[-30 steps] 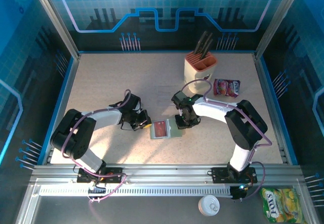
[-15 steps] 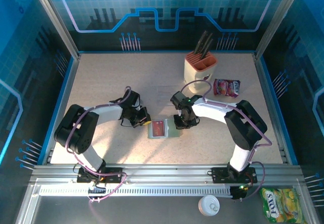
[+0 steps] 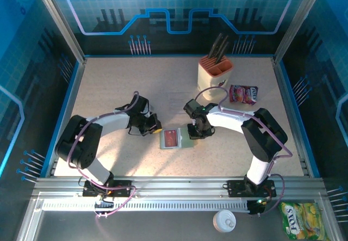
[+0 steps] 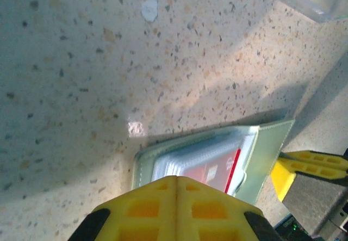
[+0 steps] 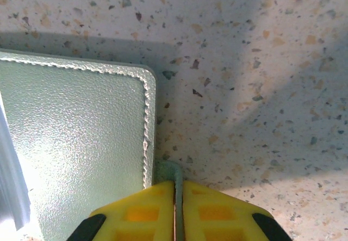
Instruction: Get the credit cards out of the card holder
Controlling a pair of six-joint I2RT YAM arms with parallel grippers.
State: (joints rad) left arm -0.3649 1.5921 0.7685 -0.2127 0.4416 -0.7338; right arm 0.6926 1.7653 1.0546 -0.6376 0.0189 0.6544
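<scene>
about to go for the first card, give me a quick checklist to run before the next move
1. Card holder lying open on the table: ok.
2. Right end effector shut on the holder's closing tab: ok.
3. Red credit card exposed in its pocket: ok, though not yet pulled out.
4. Left end effector open for a grasp: not ok, its fingers are shut.
5. Left end effector touching the card: cannot tell.
6. Number of cards inside: cannot tell, one red one shows.
</scene>
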